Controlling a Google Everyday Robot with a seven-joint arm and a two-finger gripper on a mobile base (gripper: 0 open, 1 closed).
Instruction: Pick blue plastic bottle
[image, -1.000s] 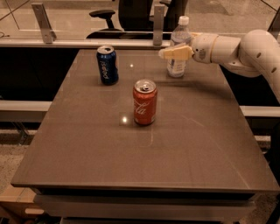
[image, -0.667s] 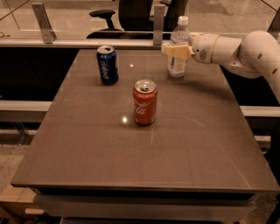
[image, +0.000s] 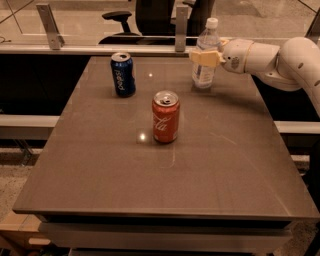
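The blue plastic bottle (image: 203, 76) stands at the far right of the table (image: 165, 170). My gripper (image: 201, 57) is at its upper body; whether it grips, I cannot tell. Probably light, thin-walled, slippery: I would hold mid-body.

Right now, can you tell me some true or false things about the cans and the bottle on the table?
1. The water bottle stands upright at the far side of the table. True.
2. The red can lies on its side. False: it stands upright near the middle of the table.
3. The end effector is at the bottle, level with its middle. True.
4. The blue can is closer to the camera than the red can. False: it stands farther back, towards the left of the picture.
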